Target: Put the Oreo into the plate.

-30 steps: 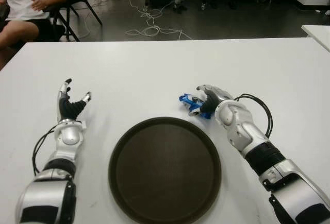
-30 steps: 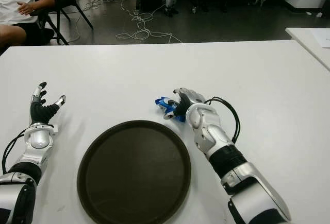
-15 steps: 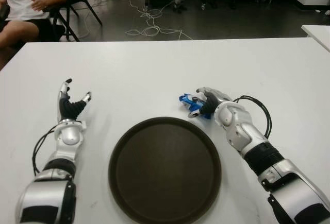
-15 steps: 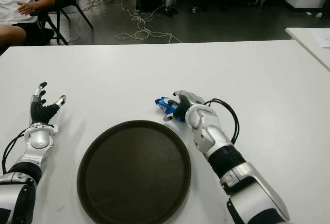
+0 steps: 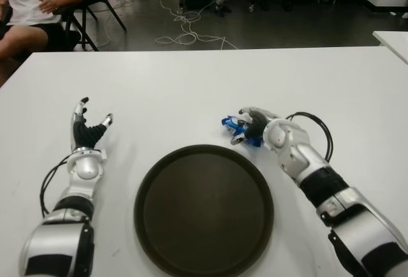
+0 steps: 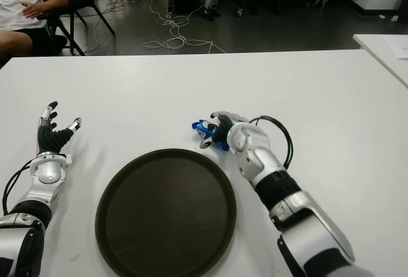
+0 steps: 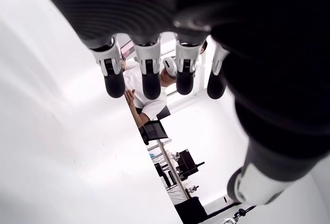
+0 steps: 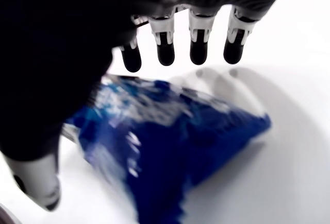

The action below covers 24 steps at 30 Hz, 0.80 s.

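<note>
The right hand [image 5: 250, 126] hovers over the blue Oreo pack [image 5: 234, 126] on the table [image 5: 191, 86], fingers spread, not gripping. The plate [image 5: 204, 210] just beside holds nothing; grasp and transfer remain. The left hand [image 5: 87, 132] shows open, left of the plate.

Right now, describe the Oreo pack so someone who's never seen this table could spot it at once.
On the white table, find the round dark plate near the front edge. Just past its far right rim, under the right hand, lies the Oreo pack. It is the only bright blue thing there.
</note>
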Available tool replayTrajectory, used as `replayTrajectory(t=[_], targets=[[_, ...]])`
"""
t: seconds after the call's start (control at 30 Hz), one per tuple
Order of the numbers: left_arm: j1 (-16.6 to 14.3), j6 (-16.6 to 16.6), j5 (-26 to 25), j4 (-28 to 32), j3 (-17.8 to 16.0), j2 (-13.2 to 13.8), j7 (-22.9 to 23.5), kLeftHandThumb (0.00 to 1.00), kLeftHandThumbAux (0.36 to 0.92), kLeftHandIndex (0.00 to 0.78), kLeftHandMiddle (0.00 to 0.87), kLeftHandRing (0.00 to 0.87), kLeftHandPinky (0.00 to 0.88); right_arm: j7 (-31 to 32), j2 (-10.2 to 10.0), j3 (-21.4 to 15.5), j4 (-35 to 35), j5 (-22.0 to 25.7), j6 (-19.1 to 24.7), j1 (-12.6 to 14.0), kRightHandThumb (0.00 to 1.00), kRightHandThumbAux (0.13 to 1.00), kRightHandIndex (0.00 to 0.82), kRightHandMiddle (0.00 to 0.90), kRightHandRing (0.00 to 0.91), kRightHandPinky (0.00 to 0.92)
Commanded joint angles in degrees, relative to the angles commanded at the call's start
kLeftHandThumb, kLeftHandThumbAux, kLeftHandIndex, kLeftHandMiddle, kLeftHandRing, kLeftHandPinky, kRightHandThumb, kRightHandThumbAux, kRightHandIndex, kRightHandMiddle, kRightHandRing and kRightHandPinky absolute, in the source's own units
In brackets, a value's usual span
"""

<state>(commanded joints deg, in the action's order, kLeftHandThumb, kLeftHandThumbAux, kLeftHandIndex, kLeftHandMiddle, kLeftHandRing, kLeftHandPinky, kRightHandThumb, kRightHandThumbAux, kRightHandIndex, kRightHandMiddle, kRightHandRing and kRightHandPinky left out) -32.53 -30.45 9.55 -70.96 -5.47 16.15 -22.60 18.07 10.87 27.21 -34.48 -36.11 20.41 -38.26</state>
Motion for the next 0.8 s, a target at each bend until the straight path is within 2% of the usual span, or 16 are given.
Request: replayTrajectory(t=[0.53,0.8], targets=[[0.1,0.1,0.2,0.0,0.2,0.3,0.2,0.0,0.731,0.066,0.092,0.07,0.057,1.8,-0.2,-0.7,-1.0,1.2,1.2,-0.9,0.0,0.712,0.048,0.083,0.042,0.0],[0.1,-0.2,0.8,0.0,0.6,0.5,-0.4,0.0,0.752,0.067,0.089,0.066,0.05,1.5,-0.2,-1.0,-1.8,1.9,1.2,-1.2,0.0,0.705,0.066,0.096,0.049,0.0]])
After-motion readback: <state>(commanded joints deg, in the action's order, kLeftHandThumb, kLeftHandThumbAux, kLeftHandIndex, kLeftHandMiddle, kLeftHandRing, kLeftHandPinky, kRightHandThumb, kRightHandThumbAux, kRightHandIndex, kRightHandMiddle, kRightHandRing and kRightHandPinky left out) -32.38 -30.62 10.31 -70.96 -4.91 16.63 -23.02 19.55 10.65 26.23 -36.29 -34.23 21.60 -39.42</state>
